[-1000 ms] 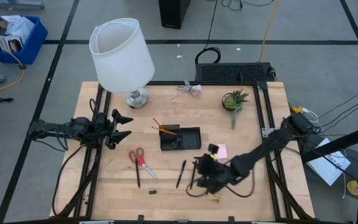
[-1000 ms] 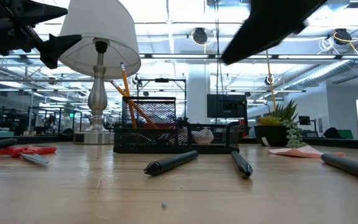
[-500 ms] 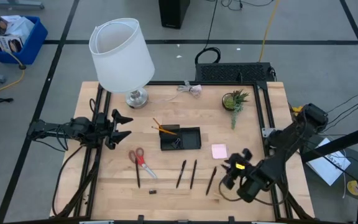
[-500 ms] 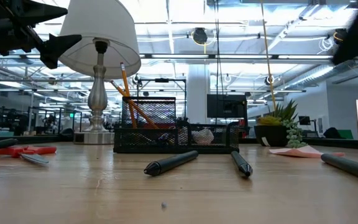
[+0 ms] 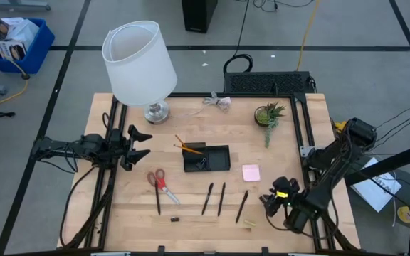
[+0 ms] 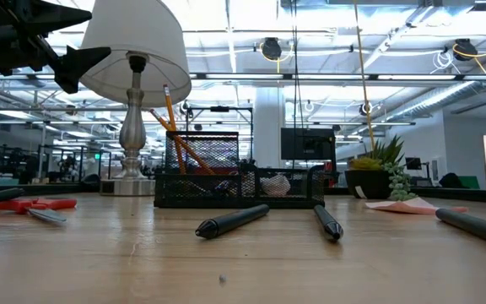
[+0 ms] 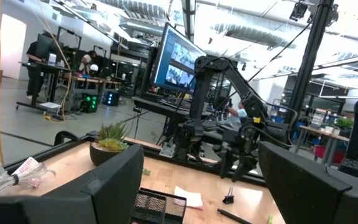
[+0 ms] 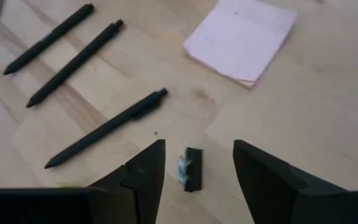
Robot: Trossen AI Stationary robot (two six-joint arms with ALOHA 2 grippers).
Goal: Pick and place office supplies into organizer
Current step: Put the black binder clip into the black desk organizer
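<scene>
Four pens point(image 5: 223, 200) lie loose on the tabletop point(image 5: 191, 220) near the front edge, the pad point(image 5: 250, 173) beside them, the scissors point(image 5: 158, 181) by the leftmost one; the organizer point(image 5: 206, 158) sits just behind. Your right tool point(image 5: 270, 204) hangs open and empty over a small dark clip point(image 8: 192, 168). I judge you between picks; next, lower and close on that clip. Your left tool point(image 5: 139, 144) waits open at the left edge.

pink sticky-note pad point(image 8: 241, 38), 4 black pens point(image 8: 104, 127), red-handled scissors point(image 5: 159, 180), white lampshade point(image 5: 139, 62).
</scene>
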